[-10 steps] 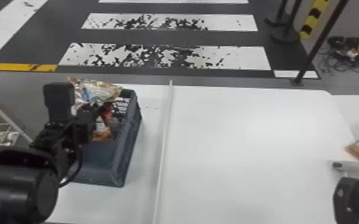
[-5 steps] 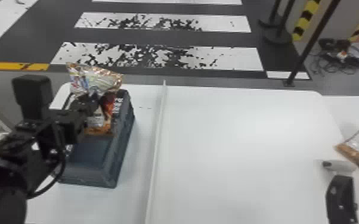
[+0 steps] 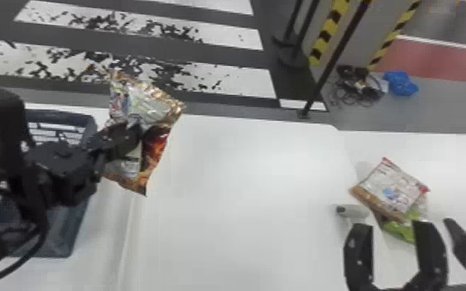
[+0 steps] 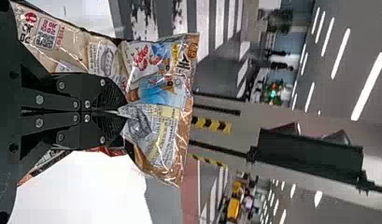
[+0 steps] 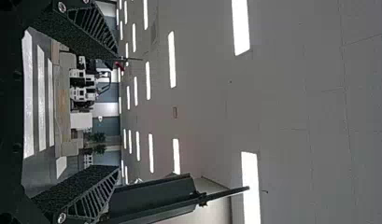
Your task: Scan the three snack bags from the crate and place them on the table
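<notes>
Aloft, a shrimp-illustrated snack bag [image 3: 143,102] hangs in the clamped fingers of the robot's left hand [image 3: 135,135], which grips it near the middle, its crinkled top edge tilted, beside the dark plastic crate [image 3: 60,232] at the left end of the white surface [image 3: 244,193]. At the right, the robot's right hand [image 3: 393,228] waits with its two black fingers spread well apart, nothing between them. Just beyond it sits a pale handheld device [image 3: 356,211] with a dark tip, near a red-cornered snack bag [image 3: 393,189] that lies flat, partly covering a green snack bag [image 3: 400,231]. On the floor beyond the surface, a bright blue bundle [image 3: 400,83] rests beside a tangle of dark cables [image 3: 356,87], past a black post [image 3: 333,62].
</notes>
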Tool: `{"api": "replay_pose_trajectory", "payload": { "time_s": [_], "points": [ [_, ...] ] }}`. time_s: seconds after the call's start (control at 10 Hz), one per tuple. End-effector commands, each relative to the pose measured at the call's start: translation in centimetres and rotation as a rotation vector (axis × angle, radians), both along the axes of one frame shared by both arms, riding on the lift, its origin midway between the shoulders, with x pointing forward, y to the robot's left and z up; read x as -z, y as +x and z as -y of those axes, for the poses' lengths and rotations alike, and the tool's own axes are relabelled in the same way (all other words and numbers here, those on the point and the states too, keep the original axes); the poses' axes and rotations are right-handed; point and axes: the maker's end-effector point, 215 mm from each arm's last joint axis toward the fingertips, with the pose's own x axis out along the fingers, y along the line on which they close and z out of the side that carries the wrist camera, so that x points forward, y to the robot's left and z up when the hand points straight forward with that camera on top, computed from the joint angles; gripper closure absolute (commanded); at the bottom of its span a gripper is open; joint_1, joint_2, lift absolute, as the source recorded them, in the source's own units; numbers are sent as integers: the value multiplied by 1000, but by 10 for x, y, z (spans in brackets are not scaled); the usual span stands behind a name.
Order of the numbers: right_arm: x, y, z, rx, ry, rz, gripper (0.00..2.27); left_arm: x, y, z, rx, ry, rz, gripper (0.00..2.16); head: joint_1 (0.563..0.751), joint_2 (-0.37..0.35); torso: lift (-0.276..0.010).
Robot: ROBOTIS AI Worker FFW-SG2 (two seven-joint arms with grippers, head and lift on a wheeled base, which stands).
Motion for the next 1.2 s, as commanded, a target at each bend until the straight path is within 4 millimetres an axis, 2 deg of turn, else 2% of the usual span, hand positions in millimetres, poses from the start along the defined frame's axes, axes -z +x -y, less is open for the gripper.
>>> {"api": "replay_pose_trajectory", "payload": {
  "time_s": [0.0, 0.1, 0.4, 0.5, 0.7, 0.9, 1.0, 1.1],
  "points": [
    [-5, -1, 0, -1, 1, 8, 87, 34, 3, 53, 89, -2, -22, 1963, 695, -325, -37],
    [-7, -1, 0, -1, -1, 11, 87, 59, 2, 88, 147, 6, -41, 1963, 695, -350, -37],
    [-11, -2, 7, 13, 12, 19, 87, 117, -8, 178, 300, -4, -65, 1963, 695, -350, -37],
    [-14, -2, 7, 14, 15, 26, 87, 141, -17, 202, 337, 5, -83, 1963, 695, -350, -37],
    [-20, -3, 8, 15, 13, 36, 87, 163, -46, 244, 423, 5, -106, 1963, 695, -350, -37],
    [-28, -5, 9, 21, 19, 56, 87, 184, -76, 276, 526, 18, -150, 1963, 695, -350, -37],
    [-30, -8, 12, 29, 26, 64, 87, 203, -88, 278, 565, 37, -177, 1963, 695, -350, -37],
    [-31, -11, 14, 33, 23, 67, 87, 225, -91, 279, 584, 75, -178, 1959, 695, -350, -37]
  ]
}}
